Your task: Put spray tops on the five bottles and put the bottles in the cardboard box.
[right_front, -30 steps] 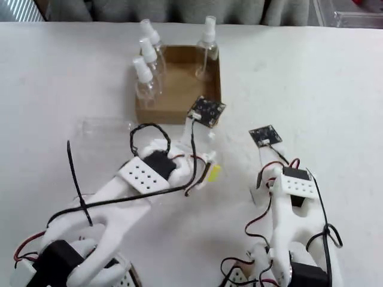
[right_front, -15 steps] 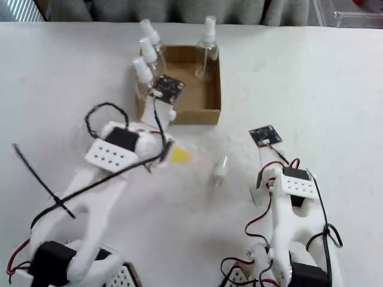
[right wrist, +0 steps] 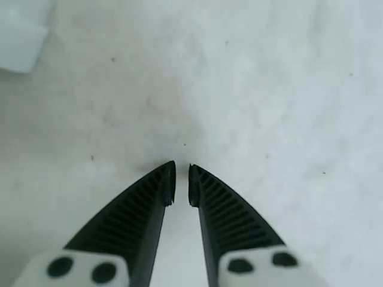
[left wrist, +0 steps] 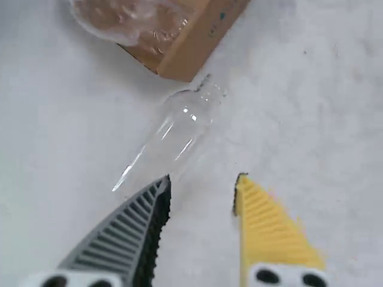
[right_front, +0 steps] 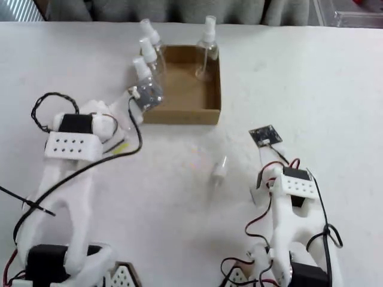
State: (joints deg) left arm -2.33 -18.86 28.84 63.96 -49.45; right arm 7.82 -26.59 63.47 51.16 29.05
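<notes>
High view: white table (right_front: 311, 78), grey curtain (right_front: 149, 9)

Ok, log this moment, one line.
left gripper open at lying bottle | right gripper shut | spray top on table | four capped bottles in box

Capless bottle (left wrist: 173, 134) beside cardboard box (right_front: 179, 115), spray top (right_front: 220, 169) apart

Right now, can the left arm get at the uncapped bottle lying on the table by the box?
Probably yes: its open tool sits just short of the bottle, with bare table between them; the cardboard box corner lies beyond it.
</notes>
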